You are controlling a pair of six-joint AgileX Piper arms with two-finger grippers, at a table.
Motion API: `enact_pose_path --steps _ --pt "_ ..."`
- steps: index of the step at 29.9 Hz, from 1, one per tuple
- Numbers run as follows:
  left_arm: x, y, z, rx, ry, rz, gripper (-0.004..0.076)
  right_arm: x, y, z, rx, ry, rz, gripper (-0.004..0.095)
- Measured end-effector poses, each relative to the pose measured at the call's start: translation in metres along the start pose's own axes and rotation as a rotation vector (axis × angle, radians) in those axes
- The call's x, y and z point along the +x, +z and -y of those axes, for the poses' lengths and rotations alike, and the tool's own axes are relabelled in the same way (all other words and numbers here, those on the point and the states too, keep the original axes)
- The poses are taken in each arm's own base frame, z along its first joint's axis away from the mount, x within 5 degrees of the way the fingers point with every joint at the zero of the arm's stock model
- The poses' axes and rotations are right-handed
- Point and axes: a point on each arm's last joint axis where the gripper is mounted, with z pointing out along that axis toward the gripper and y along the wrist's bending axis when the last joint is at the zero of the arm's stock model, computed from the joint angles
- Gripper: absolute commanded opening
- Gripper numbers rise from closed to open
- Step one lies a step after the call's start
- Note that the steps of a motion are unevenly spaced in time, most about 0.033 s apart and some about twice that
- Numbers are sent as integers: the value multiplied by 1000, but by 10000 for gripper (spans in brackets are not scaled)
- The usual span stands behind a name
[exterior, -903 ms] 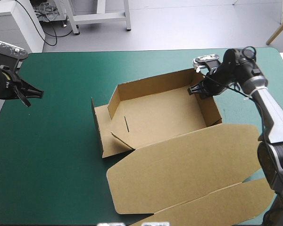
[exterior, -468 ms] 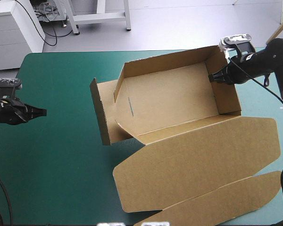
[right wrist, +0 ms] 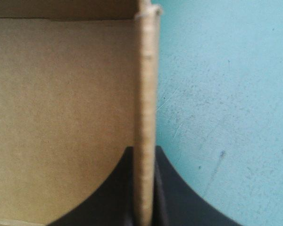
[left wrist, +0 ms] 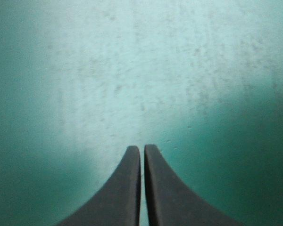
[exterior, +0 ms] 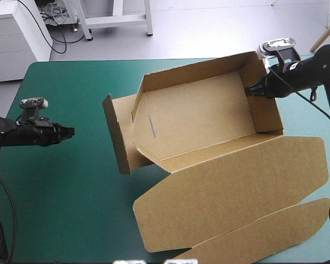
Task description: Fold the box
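Observation:
The brown box (exterior: 198,118) stands as an open tray with raised walls in the middle of the teal-green table; its long lid (exterior: 231,190) lies flat toward the near edge. My right gripper (exterior: 252,91) is shut on the box's right-hand wall near the far corner; in the right wrist view that wall's edge (right wrist: 145,117) runs straight up between the black fingers. My left gripper (exterior: 70,131) hovers low over the cover, left of the box's loose left flap (exterior: 114,135) and apart from it. In the left wrist view its fingers (left wrist: 142,188) meet, with only bare cover ahead.
The box's lid and its tuck flap (exterior: 258,236) cover the near right part of the table and stop short of its right edge. Bare teal-green cover (exterior: 60,203) lies at the near left.
My left gripper has moved rightward toward the box's left flap. The box, lifted and shifted right earlier by my right gripper, has barely moved since.

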Motion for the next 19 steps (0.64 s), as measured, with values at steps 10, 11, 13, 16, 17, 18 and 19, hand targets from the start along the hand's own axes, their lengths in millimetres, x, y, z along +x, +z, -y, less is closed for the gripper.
enact_pose_path --steps 10,11,13,16,17,18,19 --pt "-4 42 29 291 4 -25 52 -1 0 -2 -27 2 11 -19" --pt "-4 46 32 307 22 -35 79 -1 0 -3 -30 1 12 -20" --pt "-2 55 44 347 77 -57 148 -1 0 -3 -34 2 14 -19" --pt "1 63 58 399 131 -76 331 -1 0 -3 -34 2 14 -19" --pt "1 64 62 415 137 -80 409 -1 0 -3 -34 2 14 -19" --pt "1 65 67 440 141 -79 486 -1 0 -3 -34 2 15 -19" --pt "1 65 70 460 145 -78 544 -1 0 -3 -33 2 16 -19"
